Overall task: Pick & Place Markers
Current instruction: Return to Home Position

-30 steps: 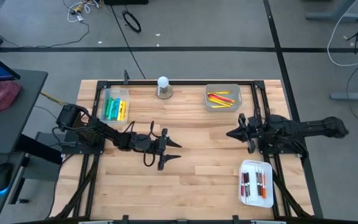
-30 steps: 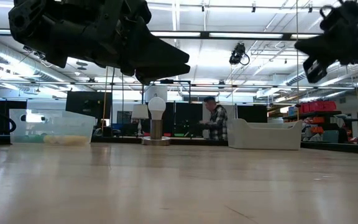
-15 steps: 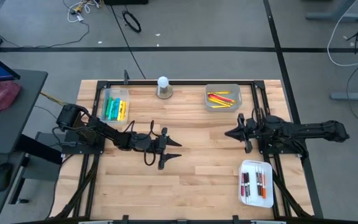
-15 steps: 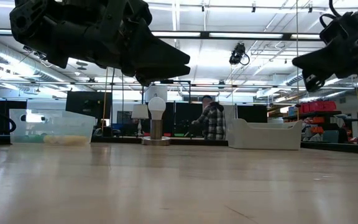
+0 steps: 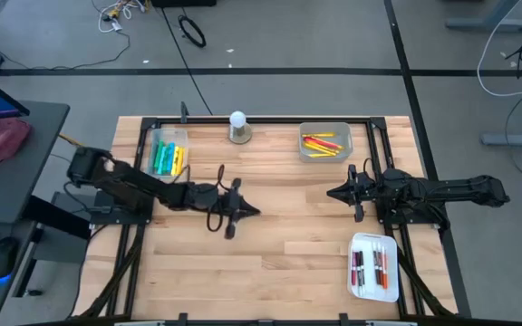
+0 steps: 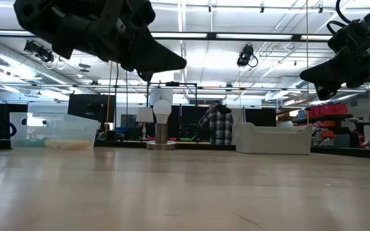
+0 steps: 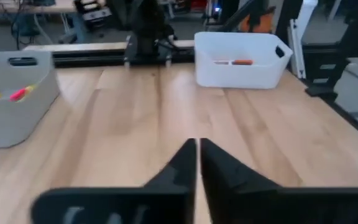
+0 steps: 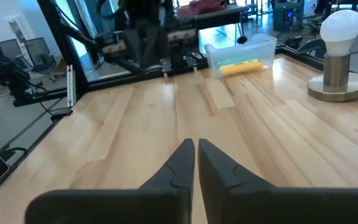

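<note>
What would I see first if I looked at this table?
Probably the two dark arms over the wooden table, with the left gripper and right gripper pointing at each other, both shut and empty. Then the bright markers: yellow and green in the clear tray, red and yellow in the gray tray, dark and orange ones in the white tray.

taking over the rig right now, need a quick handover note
Left end effector: shut, empty, hovering over mid-table.
Right end effector: shut, empty, hovering right of centre.
Sorted: yellow, green and blue markers in the clear bin; red and yellow markers in the gray bin; dark and red markers in the white bin.
Done: no loose marker shows on the table.
Left: park both arms.
</note>
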Tool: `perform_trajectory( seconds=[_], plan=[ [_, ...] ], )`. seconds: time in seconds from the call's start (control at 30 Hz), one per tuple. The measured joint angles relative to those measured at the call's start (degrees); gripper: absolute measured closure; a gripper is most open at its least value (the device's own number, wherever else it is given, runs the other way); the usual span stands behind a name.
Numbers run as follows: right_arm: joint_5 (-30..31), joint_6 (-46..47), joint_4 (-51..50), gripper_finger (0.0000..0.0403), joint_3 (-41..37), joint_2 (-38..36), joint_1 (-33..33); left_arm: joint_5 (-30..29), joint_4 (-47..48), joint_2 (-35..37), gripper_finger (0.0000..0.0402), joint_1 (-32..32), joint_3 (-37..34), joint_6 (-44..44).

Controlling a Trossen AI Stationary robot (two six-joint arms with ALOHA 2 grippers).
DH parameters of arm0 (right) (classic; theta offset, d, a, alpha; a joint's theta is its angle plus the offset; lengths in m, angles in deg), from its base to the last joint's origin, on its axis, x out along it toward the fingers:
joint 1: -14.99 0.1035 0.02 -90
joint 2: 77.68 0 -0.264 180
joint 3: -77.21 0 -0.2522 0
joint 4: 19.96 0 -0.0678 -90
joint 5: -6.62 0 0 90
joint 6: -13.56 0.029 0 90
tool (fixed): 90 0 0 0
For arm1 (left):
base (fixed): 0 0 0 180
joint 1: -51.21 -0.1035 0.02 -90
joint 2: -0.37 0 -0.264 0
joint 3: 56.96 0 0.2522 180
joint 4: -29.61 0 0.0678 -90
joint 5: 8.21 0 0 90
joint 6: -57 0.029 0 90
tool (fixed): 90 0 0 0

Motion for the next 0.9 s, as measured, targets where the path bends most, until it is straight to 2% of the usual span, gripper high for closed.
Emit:
perform_trajectory(
  seconds=[0.03,0.3,0.57,0.67,0.9],
  plan=[
    [0.01,-0.01,-0.01,0.0377,0.0,0.0,0.0,0.75,2.44,1.74,0.0386,-0.69,0.0,0.38],
    [-0.01,0.01,0.01,0.0377,0.02,0.0,0.0,-0.4,18.87,17.63,0.0396,-2.52,-0.64,4.98],
    [-0.01,0.01,0.11,0.0376,0.04,0.02,0.0,-0.57,14.05,38.3,0.0397,-4.08,-16.8,3.31],
    [-0.01,0.03,0.12,0.0376,0.04,0.02,0.0,2.57,12.62,45.91,0.0398,-5.52,-21.27,2.1],
    [-0.02,0.03,0.09,0.0376,0.04,0.02,0.0,11.84,16.7,62.78,0.0399,-10.92,-28.35,2.08]
  ],
)
